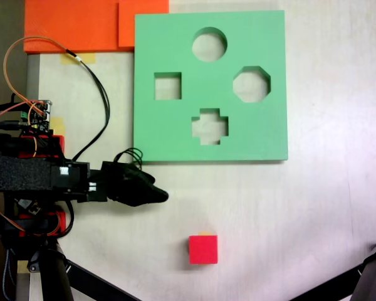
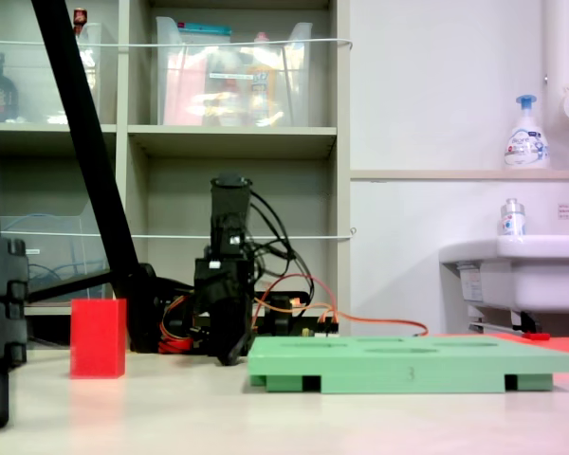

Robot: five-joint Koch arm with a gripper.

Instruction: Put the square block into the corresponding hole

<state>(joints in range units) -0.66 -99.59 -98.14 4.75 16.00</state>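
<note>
progress: nothing done yet, by the look of it. Grasp, carry and insert are all left.
cube [image 1: 203,249]: red, sits free on the desk [image 1: 313,213] near its bottom edge in the top-down fixed view, about mid-width. Nothing touches it. In the low fixed view it stands upright at the left [image 2: 98,337], clear of the board.
board [image 1: 263,135]: green foam, lies flat toward the desk's top edge, well apart from the cube.
square hole [image 1: 168,86]: on the board's left side in the top-down view, empty, desk showing through. Round [image 1: 209,44], octagon [image 1: 251,84] and cross [image 1: 210,126] holes are empty too.
pincer [image 1: 158,196]: reaches in from the desk's left edge, tip between the board's bottom-left corner and the cube, touching neither. It grips nothing. Jaws read as one dark mass from above and overlap in the low view [image 2: 229,353], so how far apart they are I cannot tell.
orange slabs [image 1: 75,25]: at the desk's top-left corner, butting the board's top-left corner. Not in play.
next, my read: swing toward the bottom edge, drop over the cube, then carry it up to the square hole. Fit looks close, so alignment matters.
</note>
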